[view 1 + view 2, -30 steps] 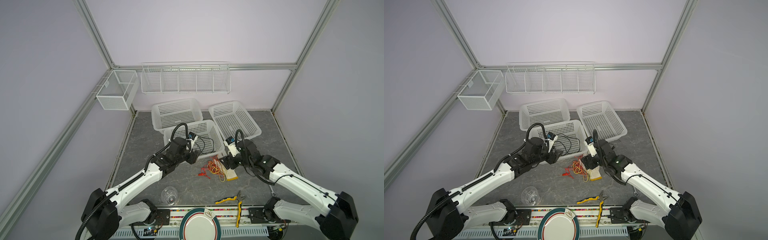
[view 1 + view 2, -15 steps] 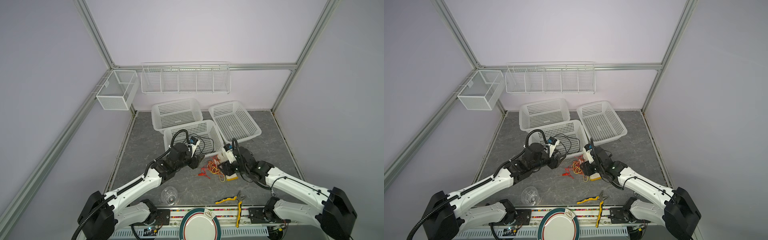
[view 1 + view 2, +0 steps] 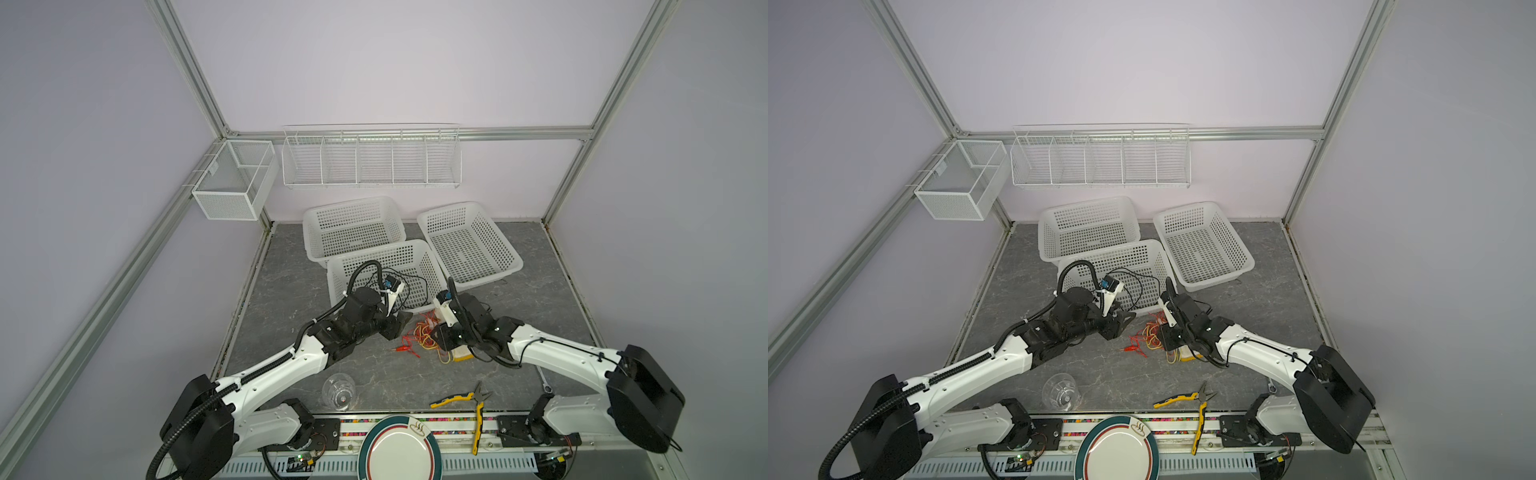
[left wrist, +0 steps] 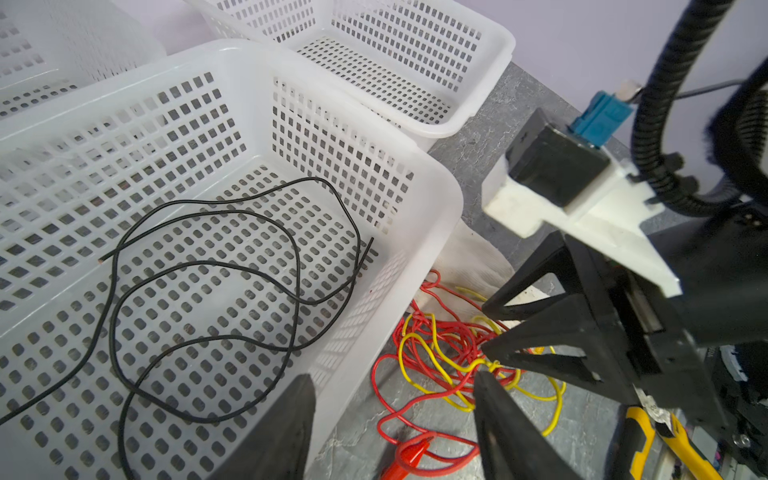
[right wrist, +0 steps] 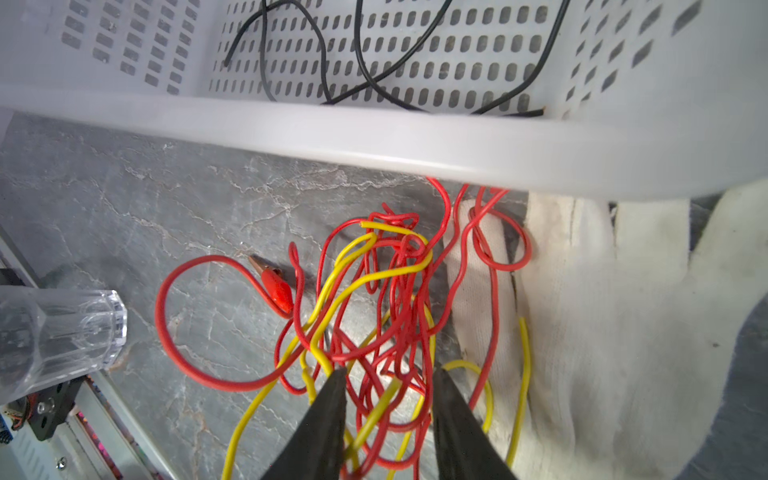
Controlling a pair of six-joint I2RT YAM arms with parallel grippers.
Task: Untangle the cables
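Read the table [image 3: 291, 291] in both top views as a clock face with twelve at the back wall. The red and yellow cables [image 3: 424, 337] [image 5: 386, 291] lie in one loose tangle near the middle. They sit on the bare gray top, just at 6 o'clock of the nearest white basket [image 3: 332, 266]. The tangle's 3 o'clock side is draped over a white cotton glove [image 5: 623, 311]. A red alligator clip [image 5: 276, 286] at the end of one red strand rests on the table at the tangle's 8 o'clock edge. The black cable [image 4: 208, 266] lies apart from the others, looped loosely on the floor of that nearest basket.

The right gripper [image 5: 388, 372] reaches in from 4 o'clock and is down in the tangle. Its jaws stand apart, not clenched. Several red strands and a yellow one pass through the gap between them. Whether either finger presses a strand cannot be told.

The left gripper [image 4: 392, 376] comes in from 8 o'clock and hovers at the tangle's 10 o'clock, over the near corner of the basket. It is released, with its jaws wide and nothing between them.

A back-left basket [image 3: 353, 216] sits at 11 o'clock and a back-right basket [image 3: 457, 216] at 1 o'clock, both just beside the nearest one. Toward the front edge, a clear plastic cup [image 3: 338, 391] stands upright at 7 o'clock. Yellow-handled pliers [image 3: 478, 401] lie at 5 o'clock, and a green-rimmed plate [image 3: 401, 453] at 6 o'clock.
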